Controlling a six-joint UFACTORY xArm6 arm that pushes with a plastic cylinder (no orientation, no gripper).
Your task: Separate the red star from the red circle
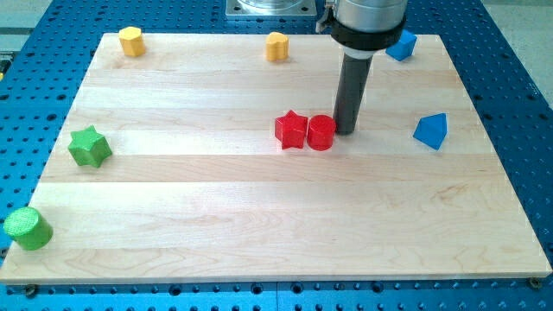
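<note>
The red star (291, 130) and the red circle (321, 132) sit side by side near the middle of the wooden board (259, 216), touching each other, the star on the view's left. My tip (346, 131) stands on the board just to the view's right of the red circle, close against it or touching it. The dark rod rises straight up from there to the arm at the view's top.
A green star (90, 146) is at the left edge and a green circle (28, 228) at the bottom left corner. Two yellow blocks (130, 41) (276, 46) lie along the top edge. A blue block (401, 45) lies at the top right, a blue triangle (431, 131) at the right.
</note>
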